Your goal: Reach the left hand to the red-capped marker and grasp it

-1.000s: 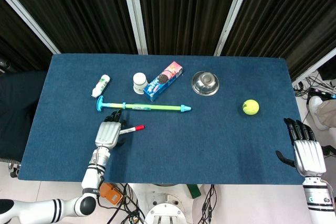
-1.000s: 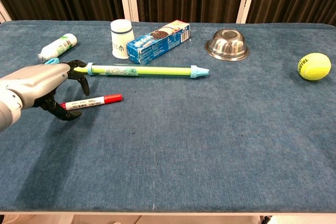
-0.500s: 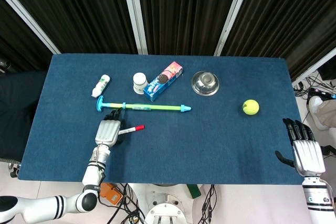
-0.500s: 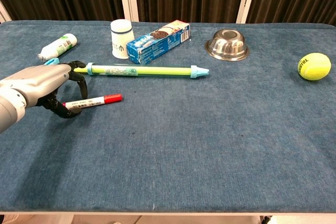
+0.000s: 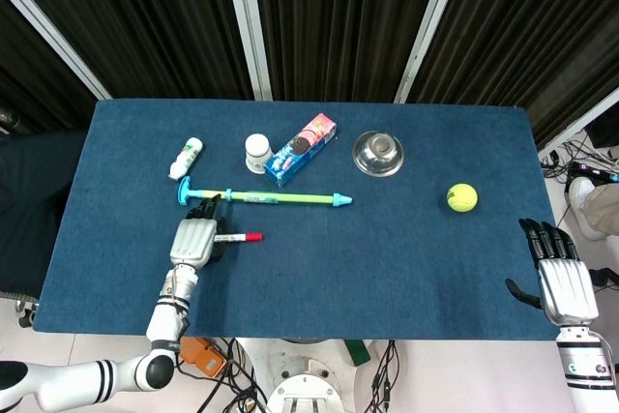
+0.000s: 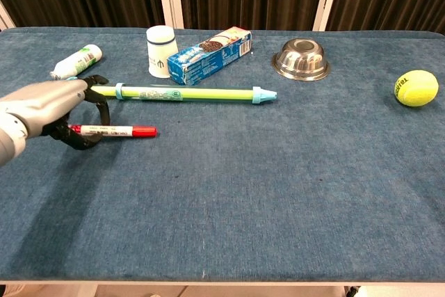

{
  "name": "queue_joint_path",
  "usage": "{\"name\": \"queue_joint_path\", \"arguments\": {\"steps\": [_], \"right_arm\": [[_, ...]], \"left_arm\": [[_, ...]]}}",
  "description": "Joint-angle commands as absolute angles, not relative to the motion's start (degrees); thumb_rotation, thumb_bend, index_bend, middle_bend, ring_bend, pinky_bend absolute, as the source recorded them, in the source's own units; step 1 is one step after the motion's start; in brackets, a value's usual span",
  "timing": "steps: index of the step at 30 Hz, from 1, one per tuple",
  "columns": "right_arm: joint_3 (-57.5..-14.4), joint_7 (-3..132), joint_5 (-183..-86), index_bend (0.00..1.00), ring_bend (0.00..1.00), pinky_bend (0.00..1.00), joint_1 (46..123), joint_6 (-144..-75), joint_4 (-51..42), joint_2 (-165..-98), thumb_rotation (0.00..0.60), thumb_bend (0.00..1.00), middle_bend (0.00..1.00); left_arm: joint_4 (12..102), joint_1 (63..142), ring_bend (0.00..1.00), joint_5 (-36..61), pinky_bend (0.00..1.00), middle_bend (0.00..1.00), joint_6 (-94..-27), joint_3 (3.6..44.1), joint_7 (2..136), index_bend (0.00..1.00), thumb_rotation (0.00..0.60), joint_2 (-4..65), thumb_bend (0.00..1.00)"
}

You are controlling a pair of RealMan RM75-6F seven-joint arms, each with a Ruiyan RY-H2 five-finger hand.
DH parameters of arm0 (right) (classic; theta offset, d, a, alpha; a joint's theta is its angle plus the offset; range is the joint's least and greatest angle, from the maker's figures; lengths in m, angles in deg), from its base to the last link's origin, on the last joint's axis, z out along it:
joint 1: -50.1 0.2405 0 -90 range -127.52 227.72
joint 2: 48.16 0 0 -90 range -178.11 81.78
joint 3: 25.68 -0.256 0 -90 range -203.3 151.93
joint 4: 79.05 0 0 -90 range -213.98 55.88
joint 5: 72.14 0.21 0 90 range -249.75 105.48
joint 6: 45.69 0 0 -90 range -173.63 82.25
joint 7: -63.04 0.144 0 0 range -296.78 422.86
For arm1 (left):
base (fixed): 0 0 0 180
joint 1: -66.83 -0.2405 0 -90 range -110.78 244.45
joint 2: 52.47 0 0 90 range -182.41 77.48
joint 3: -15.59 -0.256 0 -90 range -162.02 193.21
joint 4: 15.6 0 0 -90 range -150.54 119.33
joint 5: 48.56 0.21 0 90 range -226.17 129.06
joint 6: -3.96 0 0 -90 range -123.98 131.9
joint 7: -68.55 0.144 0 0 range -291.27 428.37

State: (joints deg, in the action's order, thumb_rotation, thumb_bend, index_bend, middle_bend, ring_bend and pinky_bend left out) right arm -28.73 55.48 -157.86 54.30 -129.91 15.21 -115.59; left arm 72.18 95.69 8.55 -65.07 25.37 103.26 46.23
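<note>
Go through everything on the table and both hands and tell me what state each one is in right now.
red-capped marker: capped, lying flat, white end within the left robot hand's curled fingers
left robot hand: curled around the marker's end
right robot hand: holds nothing, fingers apart
white cup: upside down
steel bowl: upside down
cookie box: lying flat
small bottle: on its side

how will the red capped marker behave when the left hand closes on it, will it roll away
The marker looks like a stiff, slim round barrel lying flat on the cloth-covered table, so it may roll if nudged sideways. The left hand curls over its tail end, so lifting there would probably let the red-capped end droop.
</note>
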Motion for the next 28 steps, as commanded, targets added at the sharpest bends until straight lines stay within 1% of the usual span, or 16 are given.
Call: {"name": "queue_joint_path", "arguments": {"steps": [1,3,8,13,18,21,24,28], "right_arm": [[-28.78,55.68,-157.82,0.07,0.13,0.14,54.28,-129.96,15.16,-115.55,0.6,0.32,0.15],[-28.81,55.87,-157.72,0.07,0.13,0.14,54.29,-129.9,15.22,-115.51,0.6,0.32,0.15],[-28.78,56.09,-157.76,0.07,0.13,0.14,54.28,-129.9,15.37,-115.41,0.6,0.32,0.15],[-28.87,56.24,-157.61,0.07,0.13,0.14,54.22,-130.02,15.42,-115.38,0.6,0.32,0.15],[-28.86,55.82,-157.63,0.07,0.13,0.14,54.29,-129.94,15.44,-115.44,0.6,0.32,0.15],[-28.89,55.77,-157.61,0.07,0.13,0.14,54.29,-129.99,15.44,-115.46,0.6,0.32,0.15],[-28.99,55.92,-157.41,0.07,0.13,0.14,54.26,-129.99,15.53,-115.38,0.6,0.32,0.15],[-28.53,57.2,-158.12,0.07,0.12,0.13,53.15,-131.76,16.18,-115.41,0.6,0.32,0.15]], "left_arm": [[76.11,94.74,0.0,10.65,0.17,0.0,-66.76,25.38,101.54,0.54,0.6,42.95,0.48],[79.5,94.06,0.0,11.73,0.17,0.0,-67.51,25.59,100.13,0.54,0.6,40.13,0.48],[90.61,92.07,0.0,13.69,0.17,0.0,-68.06,27.42,93.94,0.54,0.6,29.83,0.48],[100.58,90.08,0.0,13.95,0.17,0.0,-65.38,31.78,81.05,0.54,0.6,17.28,0.48],[107.44,88.53,0.0,11.25,0.17,0.0,-63.22,35.86,71.77,0.54,0.6,7.2,0.48],[109.48,88.11,0.0,11.79,0.17,0.0,-61.35,37.11,66.84,0.54,0.6,3.22,0.48],[110.48,87.79,0.0,13.01,0.17,0.0,-60.95,37.31,65.0,0.54,0.6,0.67,0.48],[111.77,88.09,0.0,13.47,0.17,0.0,-61.65,36.44,66.39,0.54,0.6,-0.04,0.48]]}}
